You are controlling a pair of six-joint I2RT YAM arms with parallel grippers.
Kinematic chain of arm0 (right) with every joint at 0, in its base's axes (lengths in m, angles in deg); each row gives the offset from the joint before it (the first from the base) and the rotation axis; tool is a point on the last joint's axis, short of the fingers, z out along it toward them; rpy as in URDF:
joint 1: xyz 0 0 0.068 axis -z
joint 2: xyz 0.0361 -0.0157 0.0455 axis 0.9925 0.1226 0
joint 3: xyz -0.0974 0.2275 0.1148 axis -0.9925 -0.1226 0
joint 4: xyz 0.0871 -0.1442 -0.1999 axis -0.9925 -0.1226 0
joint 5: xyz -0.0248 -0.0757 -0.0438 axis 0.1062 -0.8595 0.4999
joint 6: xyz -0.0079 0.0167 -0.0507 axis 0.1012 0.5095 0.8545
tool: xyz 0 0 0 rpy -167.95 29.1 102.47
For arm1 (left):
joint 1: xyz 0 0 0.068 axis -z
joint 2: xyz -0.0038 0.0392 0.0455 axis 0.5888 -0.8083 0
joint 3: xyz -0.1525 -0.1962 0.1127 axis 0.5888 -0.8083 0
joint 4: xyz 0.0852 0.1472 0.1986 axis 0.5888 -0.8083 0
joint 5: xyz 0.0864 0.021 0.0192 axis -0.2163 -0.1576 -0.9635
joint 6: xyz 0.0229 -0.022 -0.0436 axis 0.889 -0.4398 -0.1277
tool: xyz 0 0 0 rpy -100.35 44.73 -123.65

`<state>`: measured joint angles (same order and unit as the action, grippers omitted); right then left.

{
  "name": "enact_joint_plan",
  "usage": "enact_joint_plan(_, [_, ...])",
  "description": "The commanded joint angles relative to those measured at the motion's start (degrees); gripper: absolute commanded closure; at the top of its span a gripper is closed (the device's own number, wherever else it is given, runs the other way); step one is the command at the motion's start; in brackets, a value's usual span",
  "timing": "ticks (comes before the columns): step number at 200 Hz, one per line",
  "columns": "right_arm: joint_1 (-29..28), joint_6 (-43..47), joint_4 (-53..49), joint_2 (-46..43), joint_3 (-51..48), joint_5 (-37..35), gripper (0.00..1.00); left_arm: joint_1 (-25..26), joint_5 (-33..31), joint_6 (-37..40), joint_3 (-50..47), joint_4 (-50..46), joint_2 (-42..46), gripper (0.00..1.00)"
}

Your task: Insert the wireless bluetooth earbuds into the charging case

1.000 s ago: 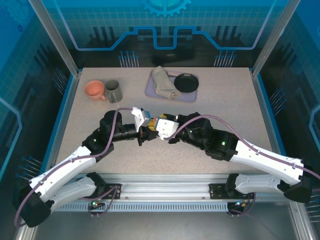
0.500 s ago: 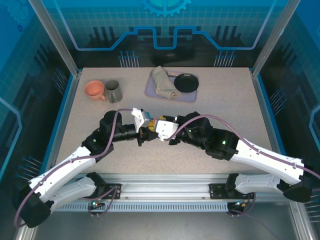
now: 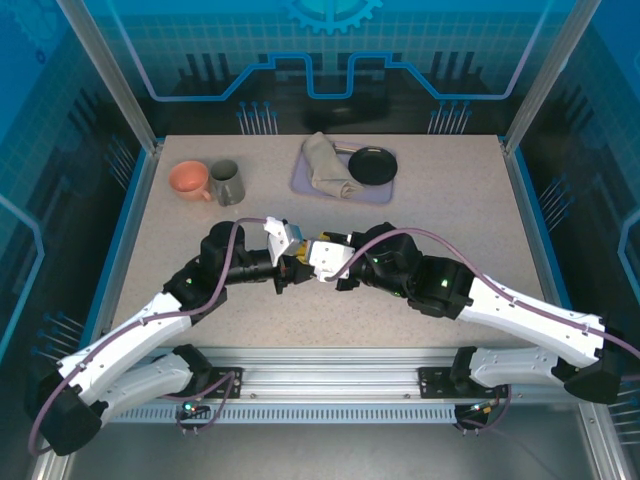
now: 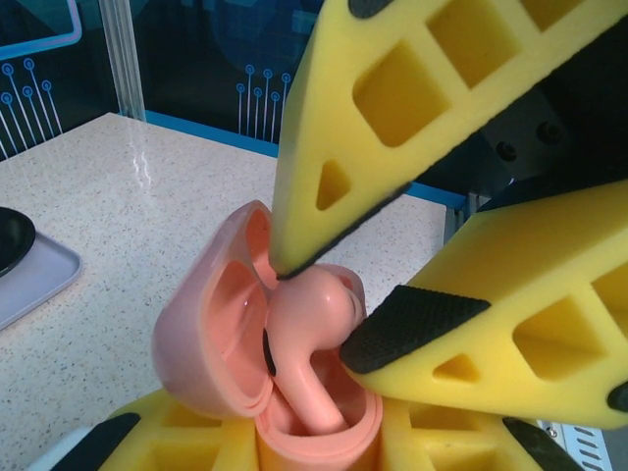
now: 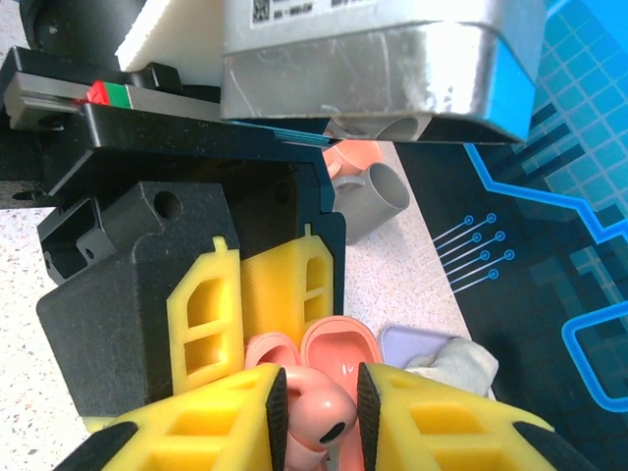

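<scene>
moved: right arm [image 3: 470,295] has edged left, pressing in | right gripper [image 5: 321,407]: narrow, pinching pink earbud [image 4: 312,319] | earbud: stem down in open case [image 4: 216,343], head proud | left gripper [image 4: 314,444]: clamps case above table [image 3: 450,200] middle | reading: nearly seated

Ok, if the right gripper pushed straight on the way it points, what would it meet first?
The open salmon-pink plastic charging case: the right gripper pinches a salmon-pink earbud already partly in its well, so it would probably meet the case's rim next.
</scene>
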<state>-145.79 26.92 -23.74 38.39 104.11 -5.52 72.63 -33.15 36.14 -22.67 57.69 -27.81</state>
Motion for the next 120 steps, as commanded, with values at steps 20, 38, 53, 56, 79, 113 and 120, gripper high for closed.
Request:
enact_joint_plan(20, [0.82,-2.69,-0.9,1.13,1.51,6.43,0.71,0.45,0.95,1.36,0.53,3.38,0.56,1.0])
enact_joint_plan(38, [1.54,-3.54,-0.76,0.96,1.77,8.21,0.71,0.45,0.95,1.19,0.32,3.87,0.27,1.0])
enact_joint_plan(53, [2.16,-4.1,-0.8,0.79,2.1,9.62,0.71,0.45,0.91,1.02,0.12,4.39,0.13,1.0])
enact_joint_plan(56, [2.3,-4.2,-0.82,0.79,2.11,9.87,0.71,0.45,0.91,1.01,0.1,4.49,0.09,1.0])
enact_joint_plan(79, [3.1,-4.98,-0.98,0.7,2.64,11.72,0.69,0.45,0.79,0.74,-0.21,5.35,-0.26,1.0])
enact_joint_plan(113, [4.1,-6.01,-0.99,0.69,3.18,14.16,0.68,0.37,0.81,0.55,-0.44,6.03,-0.36,1.0])
enact_joint_plan(120, [4.29,-6.21,-0.98,0.7,3.27,14.6,0.67,0.43,0.8,0.57,-0.57,5.99,-0.36,1.0])
